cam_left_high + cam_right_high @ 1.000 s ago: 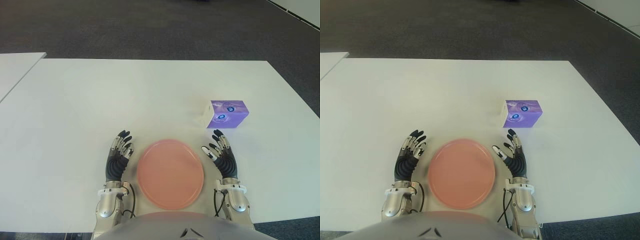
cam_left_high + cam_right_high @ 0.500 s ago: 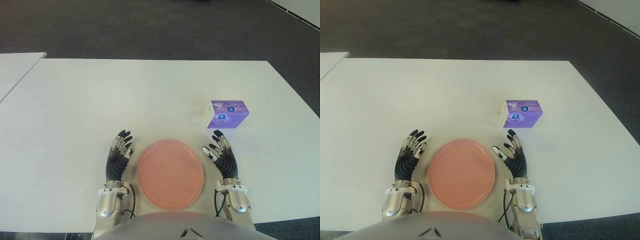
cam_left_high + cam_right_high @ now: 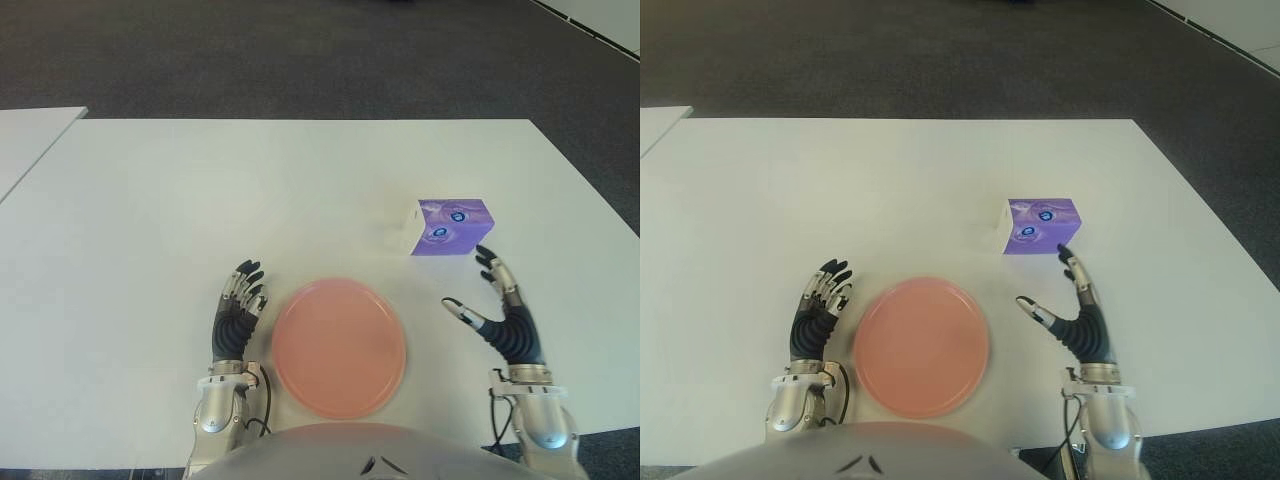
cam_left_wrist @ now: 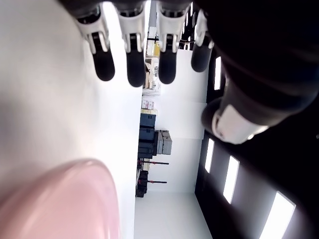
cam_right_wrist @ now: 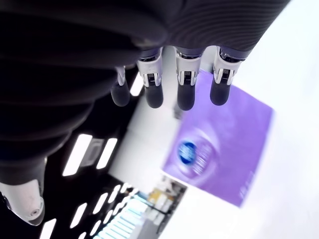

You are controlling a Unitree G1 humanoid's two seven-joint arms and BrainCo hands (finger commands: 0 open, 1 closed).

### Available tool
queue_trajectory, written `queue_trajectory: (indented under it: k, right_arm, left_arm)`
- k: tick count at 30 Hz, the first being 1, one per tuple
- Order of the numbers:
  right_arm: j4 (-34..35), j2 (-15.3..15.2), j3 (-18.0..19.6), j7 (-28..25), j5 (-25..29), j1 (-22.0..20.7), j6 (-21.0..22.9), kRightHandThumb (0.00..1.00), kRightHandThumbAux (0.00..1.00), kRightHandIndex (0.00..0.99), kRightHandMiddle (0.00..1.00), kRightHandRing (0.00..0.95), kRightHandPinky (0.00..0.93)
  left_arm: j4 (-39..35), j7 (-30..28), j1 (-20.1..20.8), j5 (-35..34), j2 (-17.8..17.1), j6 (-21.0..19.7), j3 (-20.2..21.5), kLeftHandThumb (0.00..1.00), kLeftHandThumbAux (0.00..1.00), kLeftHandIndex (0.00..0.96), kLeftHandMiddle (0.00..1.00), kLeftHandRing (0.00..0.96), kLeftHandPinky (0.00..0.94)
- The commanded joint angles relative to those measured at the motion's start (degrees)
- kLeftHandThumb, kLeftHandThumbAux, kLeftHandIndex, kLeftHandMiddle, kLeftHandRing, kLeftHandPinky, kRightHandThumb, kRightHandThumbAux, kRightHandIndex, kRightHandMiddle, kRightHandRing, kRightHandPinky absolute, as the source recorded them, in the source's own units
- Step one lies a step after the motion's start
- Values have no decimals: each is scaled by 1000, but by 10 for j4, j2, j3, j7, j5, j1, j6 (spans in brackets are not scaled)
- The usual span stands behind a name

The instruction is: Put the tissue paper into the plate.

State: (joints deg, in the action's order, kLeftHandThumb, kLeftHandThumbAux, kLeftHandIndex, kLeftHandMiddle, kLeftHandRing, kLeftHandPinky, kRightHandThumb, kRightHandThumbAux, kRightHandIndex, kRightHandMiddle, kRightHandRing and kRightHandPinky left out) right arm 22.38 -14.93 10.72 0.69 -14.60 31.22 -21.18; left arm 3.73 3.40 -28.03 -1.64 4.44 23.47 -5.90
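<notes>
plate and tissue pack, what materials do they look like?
Plate: probably plastic or melamine; uniform pink, smooth, faint sheen, thin rim.
Tissue pack: looks like glossy printed cardboard or film; purple, crisp box edges, white end face. Can't tell which.

Purple tissue box [image 3: 452, 227] lies on the table, well apart from the empty pink plate [image 3: 338, 347]

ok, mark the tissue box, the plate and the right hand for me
tissue box [image 3: 455, 227]: left eye view, purple top face.
plate [image 3: 338, 347]: left eye view, bare pink middle.
right hand [image 3: 512, 332]: left eye view, back of the palm, fingers spread.
</notes>
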Motion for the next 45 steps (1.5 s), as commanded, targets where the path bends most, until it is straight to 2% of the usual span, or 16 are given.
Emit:
queue_trajectory:
  k: [1,8,13,18,21,24,26,31,36,45]
  right_arm:
    - [0,-15,17,7,-36,-1,-32,227,576,74,108,94,104]
    - [32,-12,37,21,-79,2,-37,283,612,76,101,92,95]
    - [85,-10,53,15,-130,-11,10,325,617,63,84,76,55]
    - [89,-19,61,22,-185,-36,27,368,600,48,80,74,62]
    - [44,-42,55,37,-226,-88,31,380,581,43,81,75,62]
    - [-42,-74,36,62,-271,-159,34,390,553,42,75,68,55]
    - [-77,-91,30,71,-287,-188,37,400,529,42,70,62,54]
    - [-116,-118,17,76,-303,-217,46,419,480,43,57,43,32]
    - [-133,-131,-11,64,-318,-252,69,427,442,49,52,41,59]
    - [-156,-160,-50,29,-313,-287,89,422,442,62,42,31,61]
  left_arm:
    - [45,7,-2,-4,29,-30,-9,260,676,153,189,205,210]
    - [57,10,3,-6,30,-28,-9,244,676,150,187,207,218]
    - [59,15,4,-4,34,-24,-11,242,671,154,184,203,207]
    - [61,16,8,-6,34,-20,-13,234,664,156,175,188,186]
    - [64,14,10,-9,33,-20,-12,232,662,153,171,183,183]
    - [68,10,11,-15,32,-18,-11,232,661,152,168,180,179]
    - [69,9,11,-18,32,-18,-11,233,659,156,169,180,179]
    - [73,13,13,-18,33,-17,-14,239,656,169,174,184,188]
    - [67,20,9,-12,33,-14,-18,240,655,171,181,191,196]
    - [59,25,3,-5,28,-8,-23,254,668,172,191,193,195]
